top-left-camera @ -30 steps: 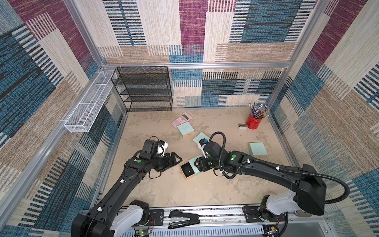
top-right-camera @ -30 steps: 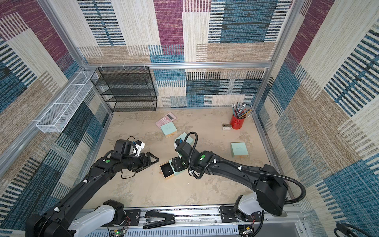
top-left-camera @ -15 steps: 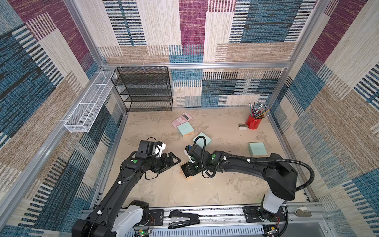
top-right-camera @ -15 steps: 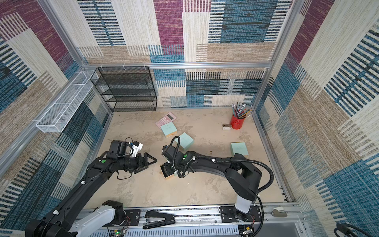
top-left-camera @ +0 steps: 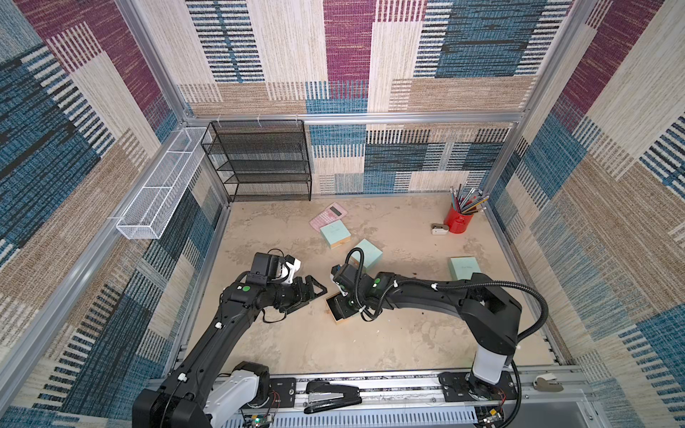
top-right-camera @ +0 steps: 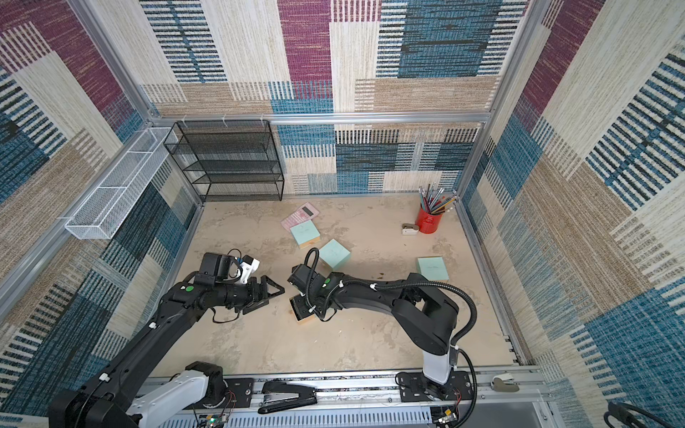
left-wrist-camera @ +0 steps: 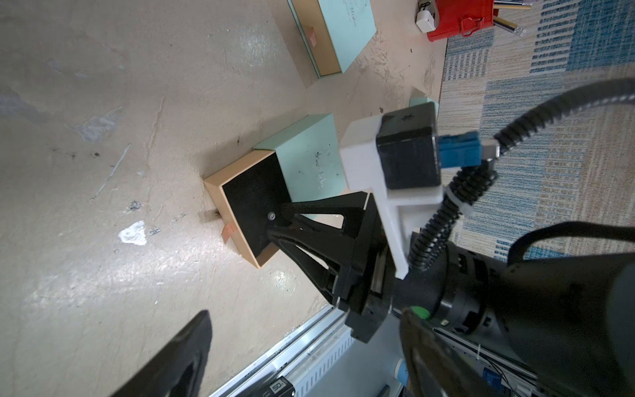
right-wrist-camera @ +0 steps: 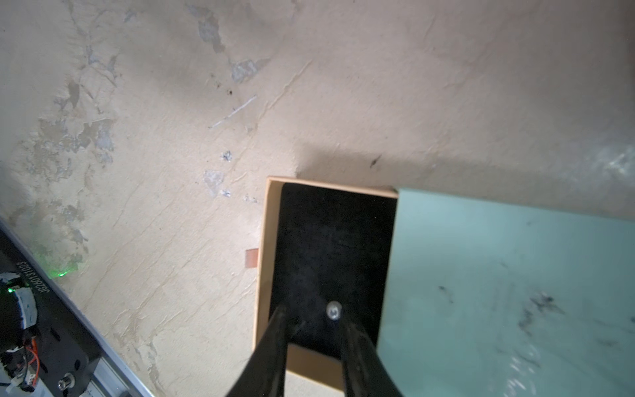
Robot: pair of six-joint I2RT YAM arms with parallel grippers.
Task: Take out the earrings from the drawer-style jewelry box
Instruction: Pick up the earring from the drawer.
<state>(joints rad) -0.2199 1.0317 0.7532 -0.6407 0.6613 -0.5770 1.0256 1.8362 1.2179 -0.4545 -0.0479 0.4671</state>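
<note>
The jewelry box is a mint-green sleeve [right-wrist-camera: 498, 292] with a tan drawer [right-wrist-camera: 330, 240] pulled out, lined in black. One tiny pale stud, an earring [right-wrist-camera: 333, 310], lies on the lining, also seen in the left wrist view [left-wrist-camera: 271, 216]. My right gripper [right-wrist-camera: 312, 314] reaches into the drawer, open by a narrow gap. The stud sits just at the inner tip of one finger, not pinched. In both top views the right gripper [top-left-camera: 343, 307] [top-right-camera: 302, 309] covers the drawer [top-left-camera: 335, 315]. My left gripper [top-left-camera: 315, 291] [left-wrist-camera: 305, 312] hangs wide open just left of the drawer, holding nothing.
Three other mint-green boxes [top-left-camera: 335, 235] [top-left-camera: 367, 254] [top-left-camera: 464, 267] lie on the beige floor behind and to the right. At the back are a pink calculator [top-left-camera: 328, 215], a red pencil cup [top-left-camera: 458, 220] and a black wire shelf [top-left-camera: 267, 163]. A stapler [top-left-camera: 331, 396] rests on the front rail.
My right gripper has shifted left and down into the open drawer, and its jaws have narrowed. The left gripper has hardly moved and stays wide open.
</note>
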